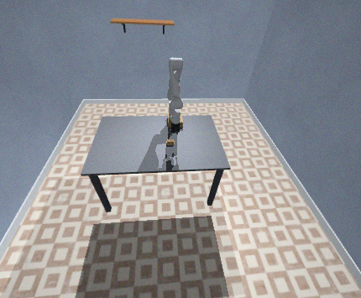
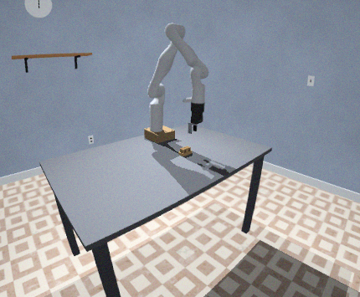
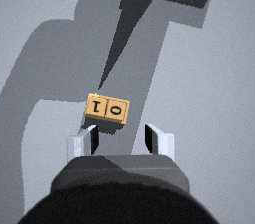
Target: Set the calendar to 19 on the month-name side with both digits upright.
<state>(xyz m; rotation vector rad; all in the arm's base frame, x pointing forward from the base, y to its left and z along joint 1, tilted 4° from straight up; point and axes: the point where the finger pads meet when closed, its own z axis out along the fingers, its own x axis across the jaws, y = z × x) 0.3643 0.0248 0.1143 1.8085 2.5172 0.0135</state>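
The small wooden calendar [image 1: 170, 143] [image 2: 185, 151] stands on the table, in front of the arm's base. In the wrist view its two cubes sit side by side: the left cube [image 3: 96, 106] has a 1 on top and the right cube [image 3: 116, 110] a 0, the 1 upside down and the 0 on its side in this view. The tray's own parts, the month's name and the digits on the side faces cannot be made out. My gripper [image 2: 192, 129] [image 3: 121, 134] is open and empty, high above the table. In the wrist view the calendar lies beyond the fingertips, slightly left of the middle.
The arm's base stands on a wooden block [image 2: 159, 135] behind the calendar, at the table's rear. The dark table [image 1: 120, 147] [image 2: 120, 188] carries the arm's shadows around the calendar. A shelf [image 1: 142, 22] [image 2: 52, 56] hangs on the wall, away from the arm.
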